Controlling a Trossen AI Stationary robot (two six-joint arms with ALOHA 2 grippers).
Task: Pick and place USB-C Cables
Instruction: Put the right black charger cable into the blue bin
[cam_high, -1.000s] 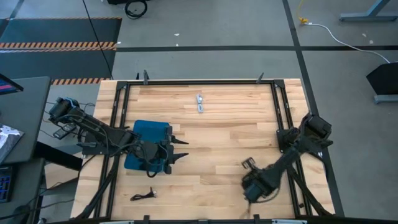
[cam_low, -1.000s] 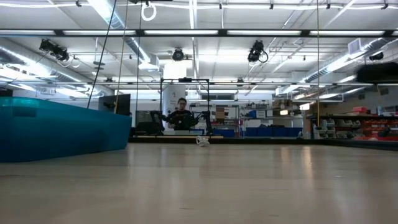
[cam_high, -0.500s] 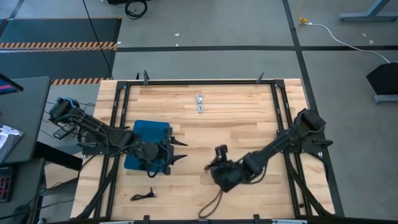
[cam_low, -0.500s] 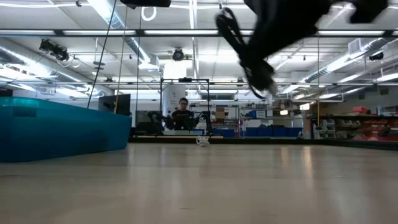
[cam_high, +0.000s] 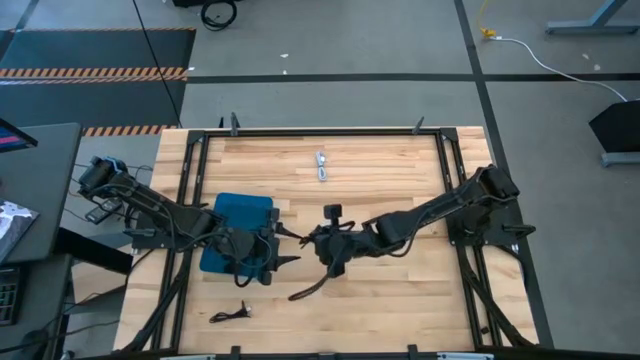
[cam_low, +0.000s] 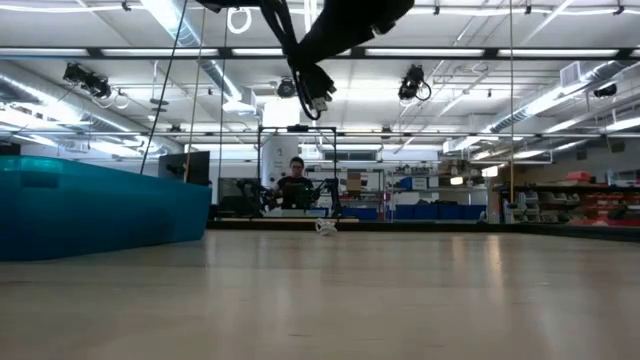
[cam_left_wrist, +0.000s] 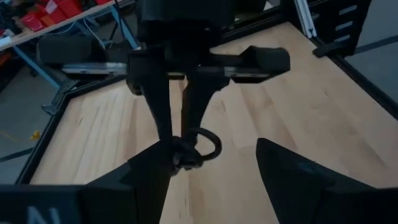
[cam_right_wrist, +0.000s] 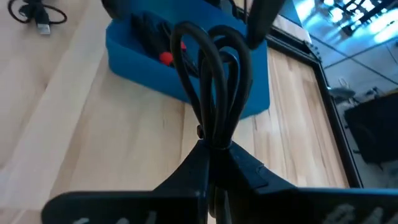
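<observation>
One black cable bundle (cam_right_wrist: 214, 93) sits pinched tight in my right gripper (cam_right_wrist: 214, 152), its loops standing up past my fingertips and a tail (cam_high: 312, 287) trailing down behind me in the high view. I'm up off the table near its middle, just short of the blue bin (cam_high: 238, 212), and my left gripper (cam_high: 284, 245) waits right at the bin's edge with its fingers spread wide and empty.

Inside the bin I can make out dark cable and a red part (cam_right_wrist: 165, 58), so I judge at least one delivery is already made. Two are left on the wood: the white cable (cam_high: 321, 166) toward the far side, and a small black cable (cam_high: 232, 315) near the front-left corner. Call it roughly midway, with this one about to go in.

Compared with a second ago, I've swept right across: back then my right arm was folded near the front-right of the table, and half a second ago I was only halfway over. Left arm hasn't budged.
</observation>
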